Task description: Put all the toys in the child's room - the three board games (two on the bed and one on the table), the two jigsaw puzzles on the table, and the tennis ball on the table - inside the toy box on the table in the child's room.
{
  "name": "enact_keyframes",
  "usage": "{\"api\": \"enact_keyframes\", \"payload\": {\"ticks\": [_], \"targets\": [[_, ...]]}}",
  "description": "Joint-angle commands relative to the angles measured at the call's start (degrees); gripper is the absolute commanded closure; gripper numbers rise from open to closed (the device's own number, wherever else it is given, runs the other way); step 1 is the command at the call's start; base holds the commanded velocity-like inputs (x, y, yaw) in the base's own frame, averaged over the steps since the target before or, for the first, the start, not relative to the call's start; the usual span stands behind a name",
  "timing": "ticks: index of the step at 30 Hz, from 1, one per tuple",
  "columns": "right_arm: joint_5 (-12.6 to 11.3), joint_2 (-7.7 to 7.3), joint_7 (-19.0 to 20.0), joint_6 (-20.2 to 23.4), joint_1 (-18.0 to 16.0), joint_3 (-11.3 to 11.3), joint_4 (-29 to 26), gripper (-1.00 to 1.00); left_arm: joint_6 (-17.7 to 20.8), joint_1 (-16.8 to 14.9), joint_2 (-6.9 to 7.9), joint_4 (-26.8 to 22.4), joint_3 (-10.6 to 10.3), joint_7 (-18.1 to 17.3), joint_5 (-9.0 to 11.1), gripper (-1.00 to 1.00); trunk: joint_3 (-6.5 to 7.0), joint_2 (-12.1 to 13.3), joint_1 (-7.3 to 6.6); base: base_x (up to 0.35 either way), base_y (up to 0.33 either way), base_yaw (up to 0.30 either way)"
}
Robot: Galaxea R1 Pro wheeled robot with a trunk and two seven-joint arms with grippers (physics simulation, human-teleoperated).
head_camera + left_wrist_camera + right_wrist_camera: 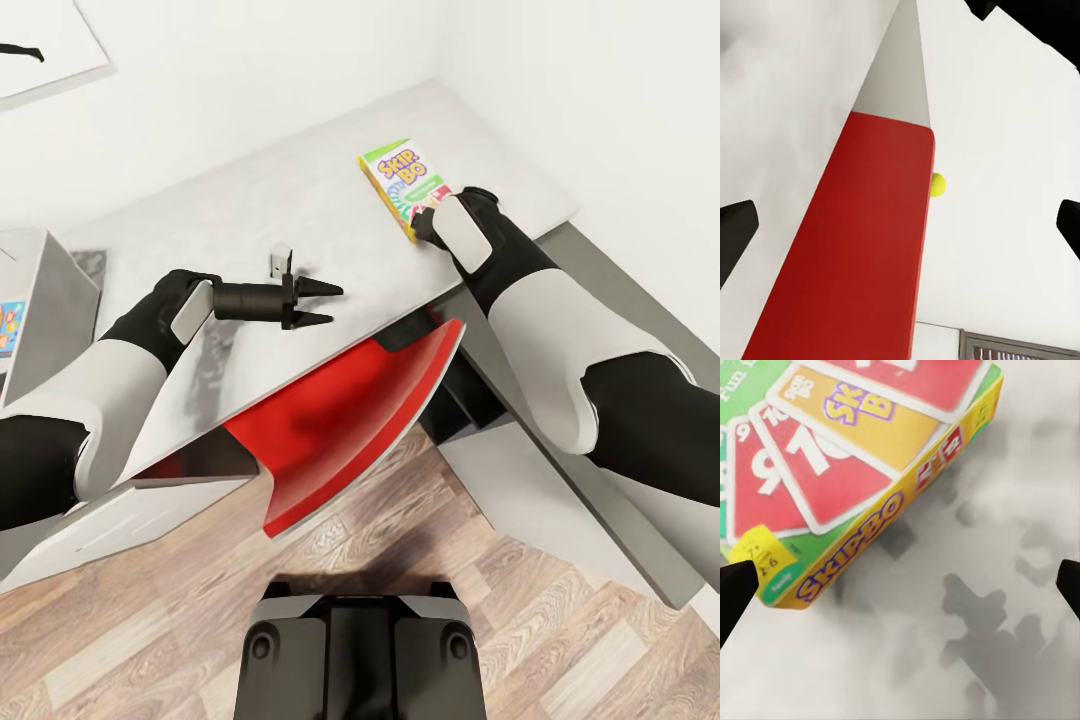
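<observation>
The Skip-Bo board game [402, 183] is seen lying on the table [300, 200], not yet grasped; the right tool [428, 222] is spread open just beside its near edge. The left tool [322, 303] is held open and empty above the table. Carrying the game to the toy box is judged still to be done.

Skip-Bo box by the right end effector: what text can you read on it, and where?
"SKIP-BO": top face of the Skip-Bo box, head view.
"SKIPBO": its yellow side edge, right wrist view.
"10", "9": red cards printed on the top.
"7+", "2-6", "Family": yellow corner tag.
Other small print: too blurred to read.
</observation>
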Motion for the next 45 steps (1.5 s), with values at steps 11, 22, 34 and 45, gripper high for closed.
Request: {"api": "enact_keyframes", "payload": {"ticks": [11,22,34,45], "targets": [[-0.11,0.00,-0.43,0.17,-0.03,0.31,-0.25,-1.00,0.25,-0.05,0.11,0.00,-0.28,-0.24,0.10,-1.00,-0.07,-0.09,0.03,0.002,0.000,0.000],[-0.09,0.00,-0.43,0.14,-0.04,0.27,-0.25,-1.00,0.25,-0.05,0.13,0.00,-0.28,-0.24,0.09,-1.00,0.59,-0.09,0.03,0.000,0.000,-0.046],[-0.09,0.00,-0.51,0.14,-0.02,0.24,-0.31,-1.00,0.25,-0.05,0.13,0.00,-0.28,-0.26,0.08,-1.00,1.65,-0.09,0.03,0.000,0.000,-0.033],[-0.09,0.00,-0.63,0.21,-0.04,0.24,-0.44,-1.00,0.25,-0.05,0.21,0.00,-0.28,-0.32,0.10,-1.00,2.64,-0.09,0.03,0.014,0.001,-0.001]]}}
